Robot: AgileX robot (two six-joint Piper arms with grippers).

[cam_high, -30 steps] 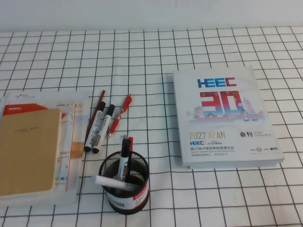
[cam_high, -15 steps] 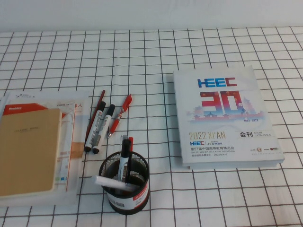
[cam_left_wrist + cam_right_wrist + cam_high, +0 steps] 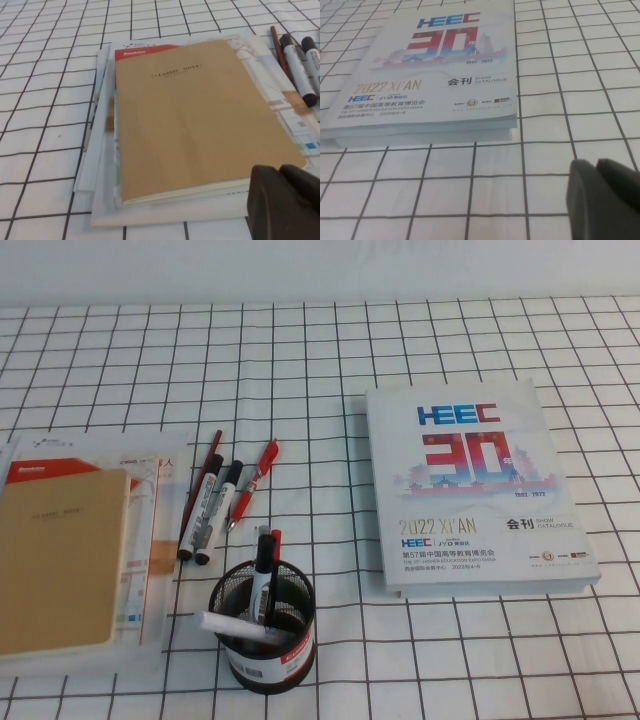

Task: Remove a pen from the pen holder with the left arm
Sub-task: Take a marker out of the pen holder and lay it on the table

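1. My left pincer (image 3: 280,180) is pressed together, its two dark tips meeting and pinching nothing. It hangs short of the near edge of the tan notebook (image 3: 200,115).
2. The notebook lies flat on a stack of papers (image 3: 100,150) that stick out past its edges. Its cover reads "CLASSIC NOTE".
3. Just beyond the stack, two markers (image 3: 205,520) with black caps lie side by side on the checked cloth. A slim dark-red stick (image 3: 203,485) lies against them on the notebook's side. A red pen (image 3: 250,490) lies on their other side, close by.
4. The pen holder (image 3: 303,612), a black mesh cup, stands upright on the bench at the near edge. It is just nearer than those loose markers and to the right of the notebook stack, well apart from my left pincer.
5. Inside it a black-capped marker (image 3: 262,575) stands up with a red-topped pen (image 3: 276,540) just beside it. A white pen (image 3: 235,626) lies slanted across the opening. All three are in the cup.
6. My right pincer (image 3: 598,175) also shows its tips together with no gap, pinching nothing. It hangs over bare cloth near a corner of the HEEC catalogue (image 3: 435,65).
7. The catalogue lies flat, to the right of the pen holder and apart from it.
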